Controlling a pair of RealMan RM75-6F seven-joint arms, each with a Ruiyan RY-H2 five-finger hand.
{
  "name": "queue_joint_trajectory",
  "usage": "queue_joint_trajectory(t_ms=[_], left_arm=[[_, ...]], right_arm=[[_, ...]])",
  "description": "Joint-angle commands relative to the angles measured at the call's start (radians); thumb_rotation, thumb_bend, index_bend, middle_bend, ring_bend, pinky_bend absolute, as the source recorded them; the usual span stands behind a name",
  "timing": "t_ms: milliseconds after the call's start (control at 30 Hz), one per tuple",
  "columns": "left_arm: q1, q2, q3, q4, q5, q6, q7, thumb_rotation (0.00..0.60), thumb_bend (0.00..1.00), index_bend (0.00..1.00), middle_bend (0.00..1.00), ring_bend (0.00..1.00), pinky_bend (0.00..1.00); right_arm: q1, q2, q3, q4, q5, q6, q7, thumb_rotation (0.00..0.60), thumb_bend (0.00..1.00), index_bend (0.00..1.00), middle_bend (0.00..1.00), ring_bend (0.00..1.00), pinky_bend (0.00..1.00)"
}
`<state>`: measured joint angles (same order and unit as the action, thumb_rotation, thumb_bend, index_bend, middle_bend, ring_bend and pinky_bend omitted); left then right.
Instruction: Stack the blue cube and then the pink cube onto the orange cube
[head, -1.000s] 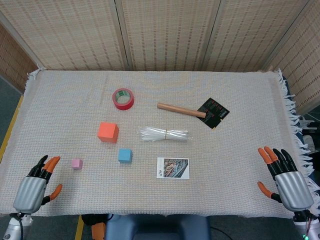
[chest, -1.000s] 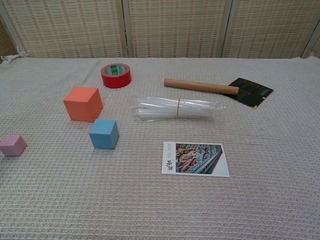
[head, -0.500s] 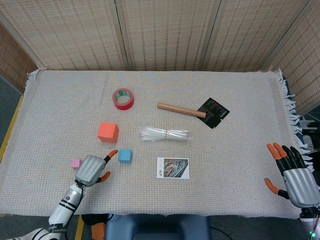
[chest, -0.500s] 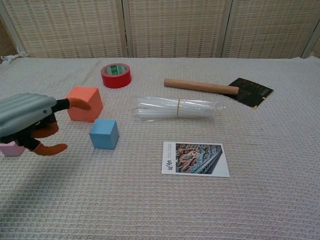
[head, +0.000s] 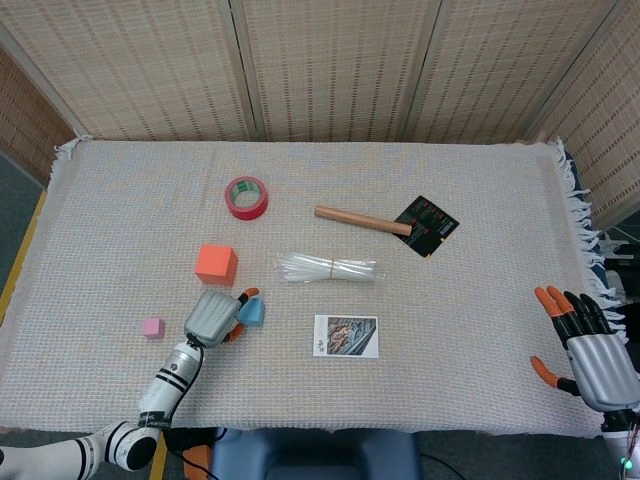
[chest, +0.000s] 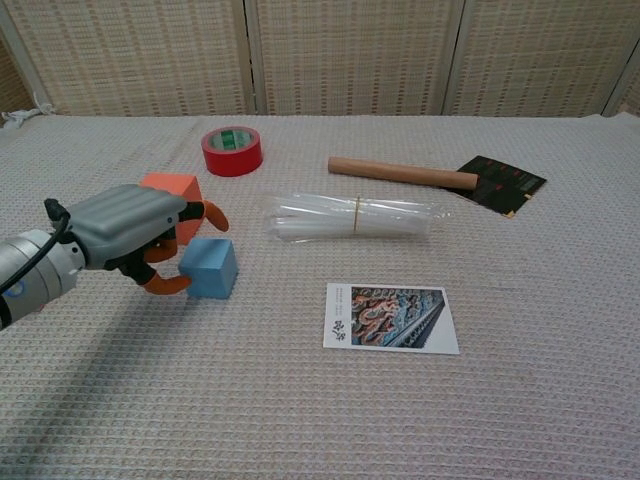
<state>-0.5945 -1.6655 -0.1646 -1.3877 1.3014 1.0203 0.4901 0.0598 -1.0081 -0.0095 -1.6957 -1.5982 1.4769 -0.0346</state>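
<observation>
The blue cube (head: 252, 312) (chest: 211, 268) sits on the cloth just in front of the larger orange cube (head: 216, 264) (chest: 170, 187). My left hand (head: 213, 315) (chest: 133, 226) is at the blue cube's left side, fingers apart and curved on either side of it; no firm grip shows. In the chest view the hand covers part of the orange cube. The small pink cube (head: 152, 327) lies left of the hand and is hidden in the chest view. My right hand (head: 590, 350) hovers open at the table's front right edge.
A red tape roll (head: 246, 196) lies behind the orange cube. A wooden rod (head: 362, 220) and black card (head: 427, 226) are at the back right. A clear plastic bundle (head: 328, 268) and a picture card (head: 346, 335) lie right of the blue cube.
My left hand has moved from the front left edge rightward past the pink cube up to the blue cube. The right hand has drawn back slightly. The cubes have not moved.
</observation>
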Motion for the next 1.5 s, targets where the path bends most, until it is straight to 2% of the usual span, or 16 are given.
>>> queue_joint_trajectory(t_ms=[33, 100, 233, 400, 500, 667, 800, 900, 1100, 1500], left_arm=[[-0.009, -0.011, 0.001, 0.013, -0.028, -0.004, 0.023, 0.6, 0.32, 0.22, 1.0, 1.0, 1.0], [-0.011, -0.016, 0.002, 0.021, -0.03, 0.008, 0.031, 0.6, 0.32, 0.28, 1.0, 1.0, 1.0], [-0.008, -0.025, 0.006, 0.025, -0.016, 0.04, 0.019, 0.6, 0.32, 0.55, 1.0, 1.0, 1.0], [0.007, 0.001, 0.02, -0.016, 0.013, 0.086, 0.006, 0.6, 0.32, 0.64, 1.0, 1.0, 1.0], [0.017, 0.062, 0.018, -0.1, 0.01, 0.101, 0.018, 0.6, 0.32, 0.65, 1.0, 1.0, 1.0], [0.019, 0.166, -0.02, -0.203, 0.021, 0.158, 0.072, 0.6, 0.32, 0.64, 1.0, 1.0, 1.0], [-0.007, 0.232, -0.059, -0.217, -0.005, 0.14, 0.102, 0.6, 0.32, 0.63, 1.0, 1.0, 1.0], [-0.03, 0.264, -0.086, -0.223, -0.066, 0.092, 0.1, 0.6, 0.32, 0.61, 1.0, 1.0, 1.0], [-0.078, 0.299, -0.102, -0.18, -0.152, 0.005, 0.101, 0.6, 0.32, 0.62, 1.0, 1.0, 1.0], [-0.139, 0.278, -0.077, -0.023, -0.13, -0.068, -0.007, 0.6, 0.31, 0.62, 1.0, 1.0, 1.0]], right_arm=[[0.0, 0.002, -0.001, 0.0, -0.004, 0.0, 0.003, 0.535, 0.2, 0.0, 0.0, 0.0, 0.0], [0.0, 0.004, -0.002, -0.001, -0.006, 0.0, 0.007, 0.535, 0.2, 0.0, 0.0, 0.0, 0.0], [-0.002, 0.007, -0.004, -0.001, -0.012, 0.005, 0.013, 0.536, 0.2, 0.0, 0.0, 0.0, 0.0], [-0.001, 0.006, -0.006, -0.001, -0.014, -0.001, 0.009, 0.536, 0.2, 0.0, 0.0, 0.0, 0.0], [-0.001, 0.006, -0.006, -0.001, -0.013, -0.003, 0.009, 0.536, 0.2, 0.0, 0.0, 0.0, 0.0], [-0.003, 0.005, -0.005, -0.003, -0.013, 0.002, 0.008, 0.536, 0.2, 0.0, 0.0, 0.0, 0.0], [-0.004, 0.0, -0.001, -0.005, -0.009, 0.004, -0.001, 0.536, 0.2, 0.0, 0.0, 0.0, 0.0], [0.001, -0.005, 0.001, -0.006, -0.004, -0.005, -0.008, 0.535, 0.2, 0.0, 0.0, 0.0, 0.0], [0.016, -0.021, 0.002, 0.002, 0.006, -0.037, -0.025, 0.536, 0.2, 0.0, 0.0, 0.0, 0.0], [0.01, -0.027, 0.009, -0.002, 0.027, -0.031, -0.045, 0.536, 0.2, 0.0, 0.0, 0.0, 0.0]])
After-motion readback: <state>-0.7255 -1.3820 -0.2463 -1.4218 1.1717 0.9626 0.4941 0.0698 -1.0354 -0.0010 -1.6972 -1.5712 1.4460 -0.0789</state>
